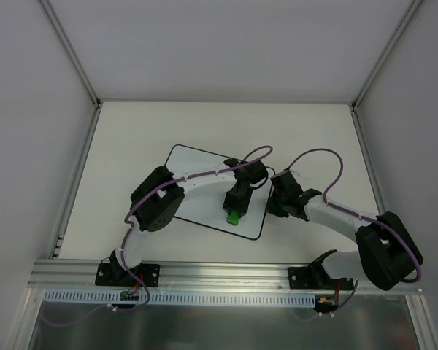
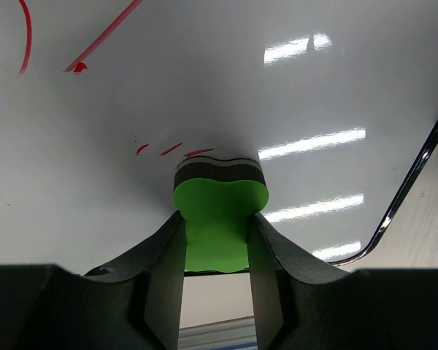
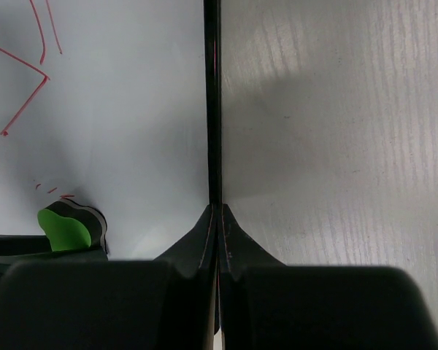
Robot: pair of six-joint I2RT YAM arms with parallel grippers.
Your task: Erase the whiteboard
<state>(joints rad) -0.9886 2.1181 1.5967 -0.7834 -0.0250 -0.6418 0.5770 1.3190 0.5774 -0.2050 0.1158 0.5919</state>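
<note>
— The whiteboard (image 1: 196,162) lies flat in the middle of the table (image 1: 314,138), a bit askew. There are long red strokes (image 2: 102,35) towards its far side, and a few short red dashes (image 2: 171,149) just past the green eraser (image 2: 219,211). What worries you here?

— The board sliding, mostly. The right gripper (image 3: 217,217) has its fingers pressed together, with the tips right on the thin black border (image 3: 213,109) at the board's right edge. I can't tell how hard it bears down. If those tips slip off onto the table, a hard wipe could drag the board along with the eraser.

— And the eraser itself?

— The left gripper (image 2: 217,244) pinches it by its narrow waist, with the dark felt side on the board. I'd guess a sideways push could twist it in the jaws, so that it rides on an edge and leaves streaks like those dashes.

— So where's the board relative to the tool?

— Directly under it. The eraser stands on the near right part of the board, close to the rounded near corner. The dashes are just beyond it, and the long strokes are farther back, so a lot of the board is left to wipe.
</note>
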